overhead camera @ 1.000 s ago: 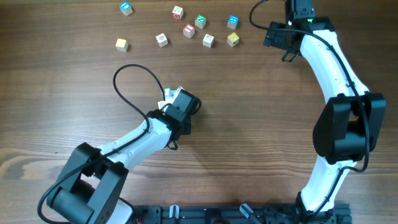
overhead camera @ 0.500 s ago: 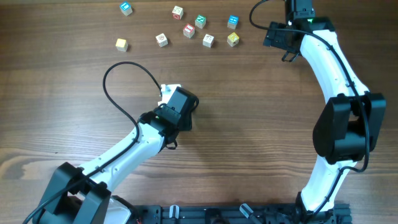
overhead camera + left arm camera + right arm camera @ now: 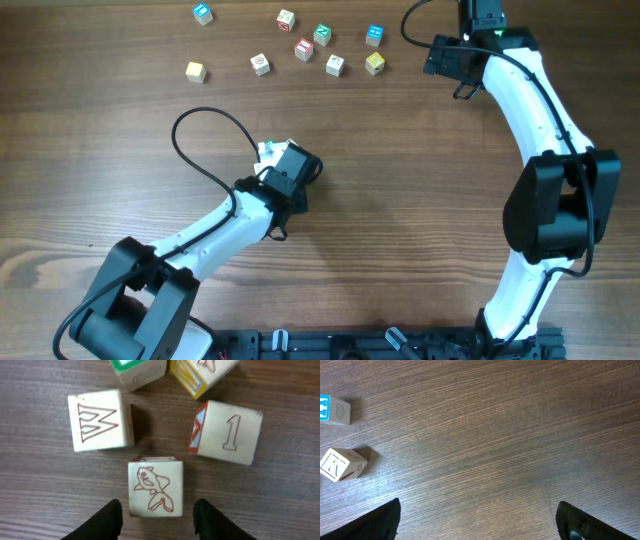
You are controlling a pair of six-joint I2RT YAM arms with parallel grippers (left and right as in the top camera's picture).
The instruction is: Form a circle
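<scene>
Wooden circle (image 3: 155, 485) hides overhead beneath open left gripper (image 3: 157, 510); right gripper (image 3: 477, 510) gapes wide.

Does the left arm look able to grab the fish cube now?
Probably yes: the left claw straddles the fish cube; the 1 cube and red-letter cube sit clear of its fingers.

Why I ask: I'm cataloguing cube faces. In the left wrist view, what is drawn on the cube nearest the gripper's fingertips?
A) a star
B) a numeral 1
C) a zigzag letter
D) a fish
D: the fish cube lies just ahead of the left gripper, with a red-outlined fish on its top face.
</scene>
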